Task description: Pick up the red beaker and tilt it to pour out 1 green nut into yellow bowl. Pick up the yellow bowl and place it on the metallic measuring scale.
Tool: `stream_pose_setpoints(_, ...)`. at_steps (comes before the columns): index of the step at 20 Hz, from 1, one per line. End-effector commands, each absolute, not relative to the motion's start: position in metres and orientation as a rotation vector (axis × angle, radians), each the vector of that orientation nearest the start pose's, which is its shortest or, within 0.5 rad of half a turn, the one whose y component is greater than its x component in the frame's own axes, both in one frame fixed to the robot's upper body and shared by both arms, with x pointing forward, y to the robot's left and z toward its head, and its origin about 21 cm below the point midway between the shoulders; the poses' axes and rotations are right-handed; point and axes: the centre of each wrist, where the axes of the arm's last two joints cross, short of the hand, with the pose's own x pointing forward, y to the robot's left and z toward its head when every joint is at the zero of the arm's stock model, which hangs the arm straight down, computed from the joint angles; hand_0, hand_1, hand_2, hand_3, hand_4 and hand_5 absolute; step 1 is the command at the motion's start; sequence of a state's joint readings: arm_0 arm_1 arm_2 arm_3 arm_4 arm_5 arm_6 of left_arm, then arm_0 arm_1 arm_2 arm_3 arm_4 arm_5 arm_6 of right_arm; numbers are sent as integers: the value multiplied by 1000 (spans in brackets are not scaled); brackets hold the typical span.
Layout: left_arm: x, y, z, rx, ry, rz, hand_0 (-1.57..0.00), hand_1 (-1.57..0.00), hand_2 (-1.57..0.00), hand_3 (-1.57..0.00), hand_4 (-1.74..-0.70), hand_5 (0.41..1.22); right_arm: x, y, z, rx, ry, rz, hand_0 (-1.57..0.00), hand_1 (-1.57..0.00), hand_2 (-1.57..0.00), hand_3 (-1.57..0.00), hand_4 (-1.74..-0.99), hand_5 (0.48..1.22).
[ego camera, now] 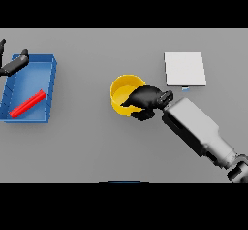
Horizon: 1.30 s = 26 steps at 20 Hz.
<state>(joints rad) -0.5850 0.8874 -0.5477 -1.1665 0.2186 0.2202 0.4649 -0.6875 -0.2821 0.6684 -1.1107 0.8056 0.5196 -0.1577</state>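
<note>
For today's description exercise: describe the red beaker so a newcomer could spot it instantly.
Start at the grey table and find the blue tray on the far left. The red beaker lies on its side inside it, the only red thing there.

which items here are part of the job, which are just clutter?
Job:
- yellow bowl, right hand curled over its rim
- red beaker, lying in the blue tray
- metallic measuring scale

Not needed now:
- blue tray
- left hand, idle at the tray's far corner
</note>
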Motion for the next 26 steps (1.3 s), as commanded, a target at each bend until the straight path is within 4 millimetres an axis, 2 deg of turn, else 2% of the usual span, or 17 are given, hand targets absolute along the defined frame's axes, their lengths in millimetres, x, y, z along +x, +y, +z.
stream_pose_setpoints(1,355,340,118,732,-1085,-523,1,1,1,1,-800,727,350,-113,45,-229,-1169,2046,-1027,-991,-965,-691,-1571,1090)
stream_pose_setpoints(2,353,340,116,732,-1087,-532,1,1,1,1,-799,728,353,-115,48,-213,-1152,2051,-1136,-1107,-1086,-867,-1604,1116)
stream_pose_setpoints(4,351,343,119,739,-1079,-527,1,1,1,1,-799,727,348,-117,47,-216,-1150,2046,-1292,-1274,-1261,-1019,-1649,1154)
stream_pose_setpoints(6,349,341,116,732,-1081,-530,1,1,1,1,-802,725,349,-121,51,-212,-1151,2048,-1393,-1381,-1314,-1142,-1682,1178)
stream_pose_setpoints(11,347,337,120,739,-1090,-526,1,1,1,1,-803,725,353,-126,62,-245,-1145,2033,-1513,-1509,-1453,-1192,-1722,1207)
stream_pose_setpoints(13,350,337,119,739,-1084,-527,1,1,1,1,-801,724,351,-125,75,-229,-1192,2024,-1534,-1531,-1490,-1192,-1729,1212)
stream_pose_setpoints(14,348,337,116,735,-1090,-536,1,1,1,1,-801,723,350,-130,84,-219,-1211,2027,-1541,-1539,-1470,-1268,-1731,1214)
stream_pose_setpoints(16,347,340,123,743,-1089,-541,1,1,1,1,-798,721,351,-129,102,-271,-1217,2033,-1552,-1551,-1506,-1377,-1731,1216)
stream_pose_setpoints(20,347,339,124,730,-1088,-542,1,1,1,1,-800,722,354,-139,134,-388,-1206,2006,-1563,-1563,-1544,-1308,-1724,1219)
stream_pose_setpoints(24,349,337,119,736,-1084,-535,1,1,1,1,-805,723,348,-154,141,-374,-1211,1974,-1568,-1568,-1560,-1248,-1720,1219)
stream_pose_setpoints(26,347,339,122,750,-1099,-539,1,1,1,1,-800,723,348,-160,153,-415,-1230,1985,-1569,-1569,-1564,-1238,-1719,1220)
